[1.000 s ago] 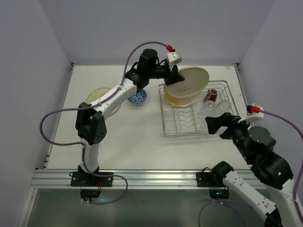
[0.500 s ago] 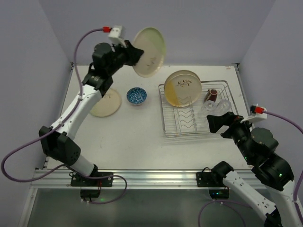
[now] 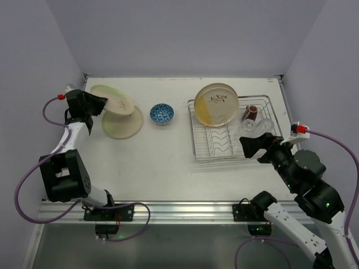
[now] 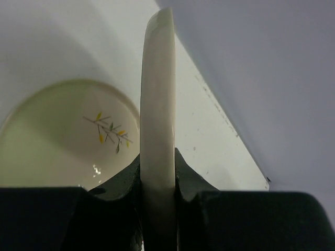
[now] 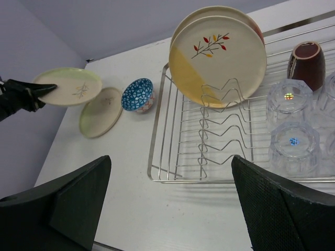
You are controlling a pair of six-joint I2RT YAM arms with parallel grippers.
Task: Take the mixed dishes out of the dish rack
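held plate: pale cream, sprig | rack plate: cream and yellow, red sprig | bowl: blue-patterned | mug: dark brown

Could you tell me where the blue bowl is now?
Top view, left of centre: the blue bowl stands between the flat plate and the dish rack.

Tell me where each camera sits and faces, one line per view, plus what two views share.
Top external: above and behind the bases, looking down on the table; left arm and right arm show.
Left wrist: on the left wrist, looking along its fingers at the clamped plate, edge-on.
Right wrist: on the right wrist, facing the dish rack; its open fingers frame the bottom.
Shared: right wrist and top external both show the blue-patterned bowl.
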